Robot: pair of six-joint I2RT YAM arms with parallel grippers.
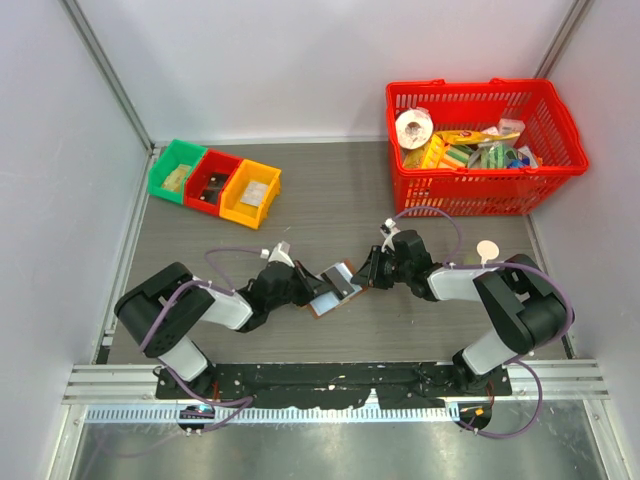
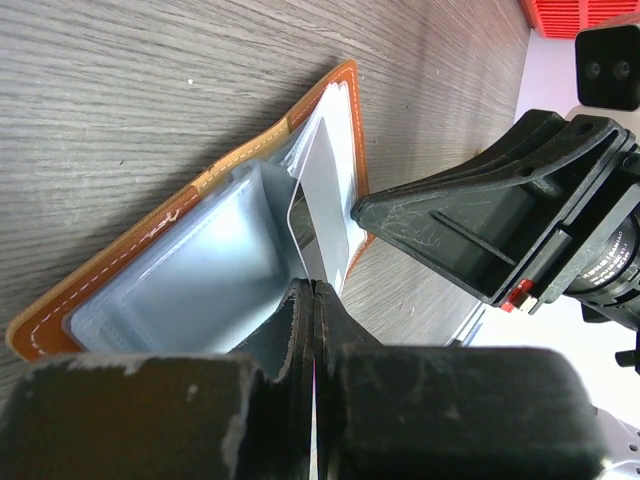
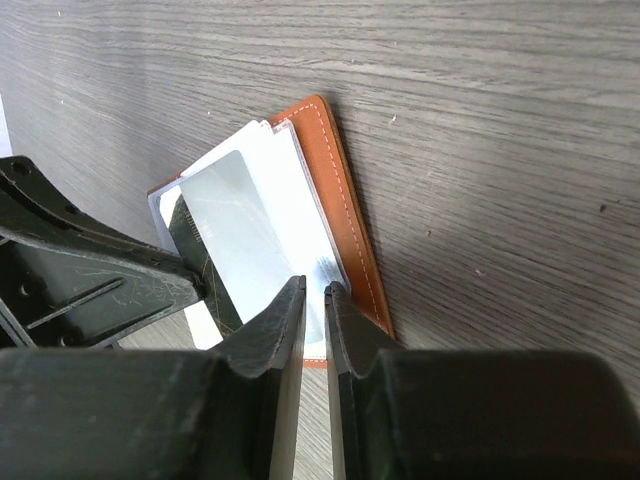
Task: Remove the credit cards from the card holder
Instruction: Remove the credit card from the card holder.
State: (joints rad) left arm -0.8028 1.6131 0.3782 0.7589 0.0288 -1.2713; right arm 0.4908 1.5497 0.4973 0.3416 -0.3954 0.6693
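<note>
While left gripper (image 2: 312, 286) jaws pinch a credit card (image 2: 325, 195), right gripper (image 3: 314, 289) jaws clamp the open card holder (image 3: 346, 212).

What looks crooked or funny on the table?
One card sticks partly out of the open card holder mid-table, slightly crooked against its brown edge. Nothing looks spilled or broken.

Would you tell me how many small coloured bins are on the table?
3, side by side at the far left of the table: green bin, red bin in the middle, yellow bin rightmost. None appears hidden.
</note>
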